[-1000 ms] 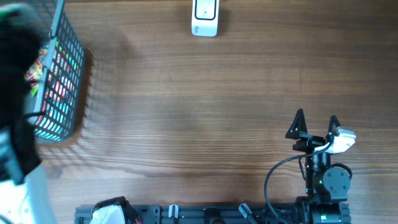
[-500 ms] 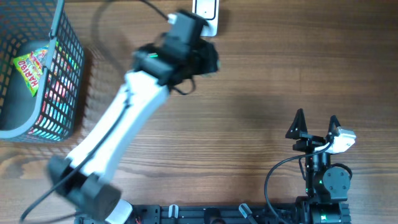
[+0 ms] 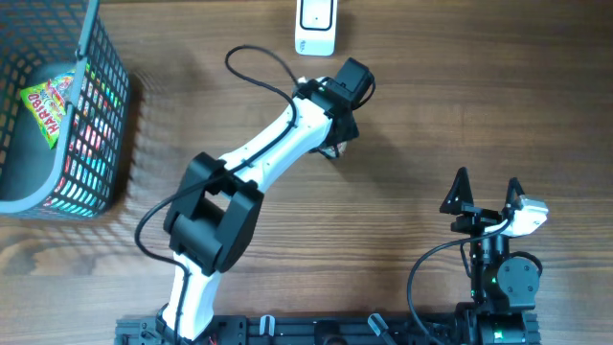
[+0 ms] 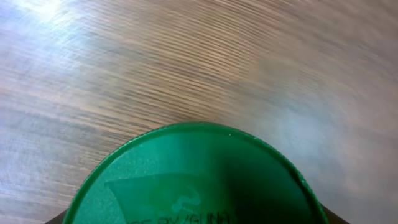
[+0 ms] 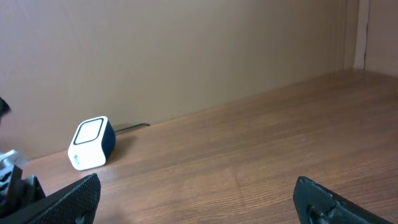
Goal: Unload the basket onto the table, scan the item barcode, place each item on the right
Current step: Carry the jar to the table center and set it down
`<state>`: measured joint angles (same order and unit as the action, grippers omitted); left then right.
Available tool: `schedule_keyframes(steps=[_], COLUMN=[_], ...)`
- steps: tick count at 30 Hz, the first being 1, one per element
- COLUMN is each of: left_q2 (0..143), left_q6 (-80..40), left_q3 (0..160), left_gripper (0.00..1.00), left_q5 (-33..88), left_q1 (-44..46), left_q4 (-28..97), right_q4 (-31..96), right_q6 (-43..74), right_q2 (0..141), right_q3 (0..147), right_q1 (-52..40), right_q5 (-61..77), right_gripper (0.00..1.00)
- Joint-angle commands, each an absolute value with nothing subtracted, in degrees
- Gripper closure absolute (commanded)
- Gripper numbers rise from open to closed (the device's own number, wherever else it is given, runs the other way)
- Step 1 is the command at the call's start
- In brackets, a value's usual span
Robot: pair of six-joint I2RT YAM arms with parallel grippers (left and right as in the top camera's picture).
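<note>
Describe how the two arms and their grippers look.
The left arm has white links and black joints, with a thin black cable looping alongside. The right arm is mostly black, with a white piece near its wrist; the right gripper has two pointed black fingers.

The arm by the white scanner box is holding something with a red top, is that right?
Not quite: the item in the left gripper has a green top, not red, as the left wrist view shows. It is indeed by the white scanner.
</note>
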<state>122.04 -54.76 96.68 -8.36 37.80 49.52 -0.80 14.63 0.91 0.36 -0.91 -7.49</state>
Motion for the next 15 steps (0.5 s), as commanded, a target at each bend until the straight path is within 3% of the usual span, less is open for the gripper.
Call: schedule_keyframes(steps=[1,5,13,14,15], left_q2=[122.08,122.08,122.15,122.15,122.15], left_q6=[-70.32,-70.37,-71.22,-71.2,-71.07], left_q3=[96.6,95.94,90.32,90.02,90.0], left_gripper=[0.4,0.34,0.31,0.26,0.13], left_q5=[-14.24,-17.63,-22.65,-23.11,-23.75], left_q1=[40.1,42.85,46.39,46.39,46.39], left_q4=[51.13,52.38,52.99,53.54,53.98], right_q4=[-0.93,-0.93,-0.93,-0.93,-0.93], right_q6=[13.67,13.67,13.67,13.69,13.65], right_q2=[0.6,0.6,0.6,0.6,0.6], right_q3=[0.32,0.32,0.32,0.32,0.32], right_q1=[-0.71,-0.71,-0.71,-0.71,-0.71], right_q5=[-6.37,-6.37,-6.37,-6.37,-6.37], right_gripper=[0.0,0.0,0.0,0.0,0.0])
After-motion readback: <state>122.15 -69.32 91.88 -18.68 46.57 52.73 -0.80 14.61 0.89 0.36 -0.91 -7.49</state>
